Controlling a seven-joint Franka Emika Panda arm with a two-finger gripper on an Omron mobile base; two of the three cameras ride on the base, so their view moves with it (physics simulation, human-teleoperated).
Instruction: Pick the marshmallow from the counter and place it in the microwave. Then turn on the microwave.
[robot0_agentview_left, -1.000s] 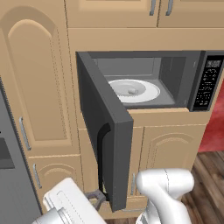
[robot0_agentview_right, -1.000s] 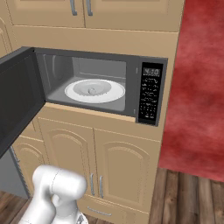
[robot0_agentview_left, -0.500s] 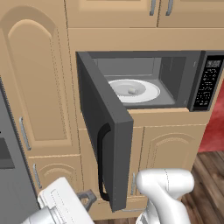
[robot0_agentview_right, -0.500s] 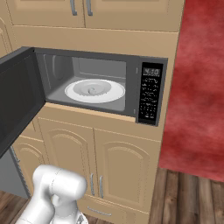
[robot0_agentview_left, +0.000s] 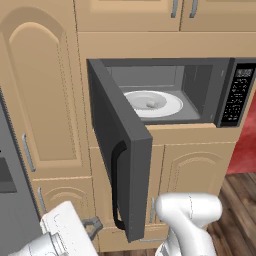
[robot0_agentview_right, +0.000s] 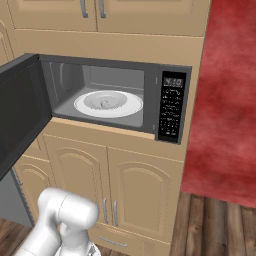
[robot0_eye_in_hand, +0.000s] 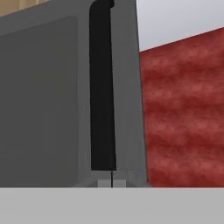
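The microwave sits in a wall of cabinets, with cabinet doors below it and more above — its door swings out to the left toward the near side, the handle at the door's near edge. Inside, the marshmallow lies on the plate; the button panel is at the right end. The gripper is just under the handle's lower end.

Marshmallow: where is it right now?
The marshmallow lies on the white plate inside the open microwave, near the plate's middle in the left base view, behind the swung-out door.
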